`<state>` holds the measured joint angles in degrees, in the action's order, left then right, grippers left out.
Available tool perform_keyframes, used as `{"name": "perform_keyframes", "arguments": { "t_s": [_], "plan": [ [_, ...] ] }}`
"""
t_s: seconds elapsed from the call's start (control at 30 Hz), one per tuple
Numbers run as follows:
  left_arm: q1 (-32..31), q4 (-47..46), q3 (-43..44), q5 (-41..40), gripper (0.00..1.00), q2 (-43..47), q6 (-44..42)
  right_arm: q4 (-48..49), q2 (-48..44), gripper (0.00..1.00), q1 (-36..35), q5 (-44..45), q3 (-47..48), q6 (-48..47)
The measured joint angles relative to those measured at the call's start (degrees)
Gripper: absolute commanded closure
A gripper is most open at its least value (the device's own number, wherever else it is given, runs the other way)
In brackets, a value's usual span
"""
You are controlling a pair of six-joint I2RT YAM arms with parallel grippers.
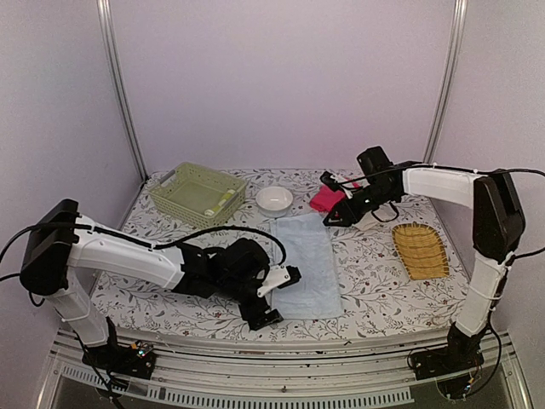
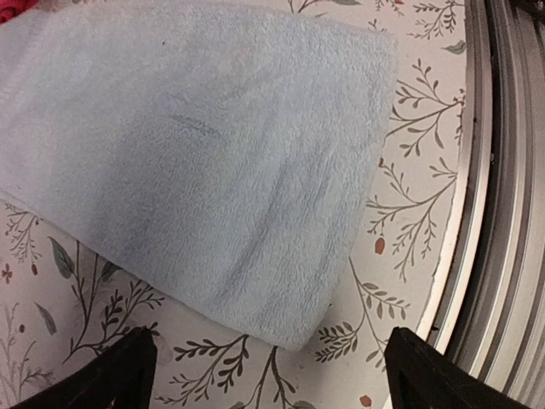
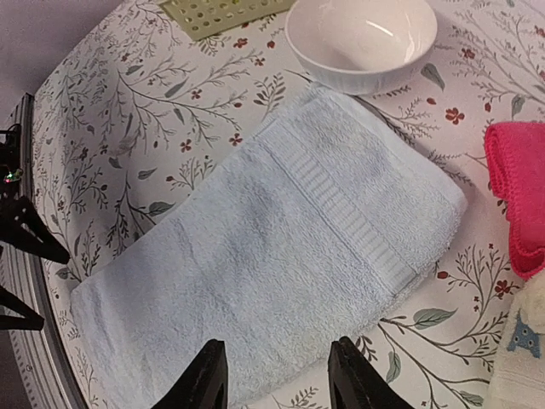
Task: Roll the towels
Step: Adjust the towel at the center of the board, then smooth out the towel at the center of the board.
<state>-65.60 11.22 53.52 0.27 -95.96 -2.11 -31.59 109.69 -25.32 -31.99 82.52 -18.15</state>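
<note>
The left gripper [image 2: 271, 362] has its fingers [image 2: 128, 375] spread as wide as they show, with nothing between them. Just ahead of the tips lies the near corner of the pale blue towel [image 2: 196, 162], folded flat on the flower-printed table [image 2: 400, 213]. That wide stance probably suits taking the thick folded end to start a roll from this side.

The right gripper [image 3: 279, 358] has its fingers [image 3: 200, 383] parted and empty over one long edge of the same towel. Whether they touch the cloth I cannot tell. It is on the move, its fingers still opening.

Beyond those fingers, past the towel's far end, are a white bowl [image 3: 362, 38] and the corner of a green basket [image 3: 221, 13]. To their right lie the pink towel [image 3: 519, 187] and a cream towel [image 3: 519, 358], both unrolled and near enough to be taken next. The towel lies lengthwise between the two grippers, so each can reach one end.
</note>
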Motion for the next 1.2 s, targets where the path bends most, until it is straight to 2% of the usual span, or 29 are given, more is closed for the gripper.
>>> {"name": "perform_keyframes", "arguments": {
  "t_s": [0.23, 0.37, 0.43, 0.53, 0.57, 0.7, 0.83, 1.03, 1.2],
  "plan": [
    [-0.28, -2.38, 0.72, 0.96, 0.02, 0.0, -2.86, -0.46, -14.84, 0.57, 0.0, -4.66, -9.94, -5.42],
    [0.87, -5.7, 0.85, 2.38, 0.18, -0.11, -2.38, -1.75, -15.96, 0.58, 0.0, -5.81, -12.7, -7.28],
    [2.99, -6.69, 1.79, 3.23, 0.39, -0.61, -0.79, -2.25, -15.63, 0.6, 0.0, -5.62, -13.64, -7.58],
    [8.57, -9.4, 5.57, 4.72, 0.87, -3.3, 3.67, -2.34, -14.05, 0.61, 0.0, -5.11, -13.81, -7.63],
    [10.67, -10.82, 7.26, 5.53, 0.96, -4.7, 4.87, -2.25, -13.27, 0.61, 0.0, -5.03, -13.81, -7.58],
    [15.82, -15.69, 13.81, 8.26, 1.0, -11.5, 9.6, -2.08, -9.44, 0.61, 0.0, -4.59, -13.84, -7.52],
    [17.03, -17.09, 21.35, 11.45, 1.0, -20.81, 13.42, -2.03, -9.16, 0.61, 0.0, -4.26, -13.92, -7.48],
    [17.62, -15.56, 24.48, 14.69, 1.0, -30.18, 19.28, -1.86, -11.26, 0.61, 0.0, -4.66, -15.43, -7.93],
    [18.27, -14.27, 27.34, 17.25, 1.0, -31.54, 21.92, -1.25, -13.73, 0.61, 0.0, -7.34, -18.1, -8.55]
  ]
}}
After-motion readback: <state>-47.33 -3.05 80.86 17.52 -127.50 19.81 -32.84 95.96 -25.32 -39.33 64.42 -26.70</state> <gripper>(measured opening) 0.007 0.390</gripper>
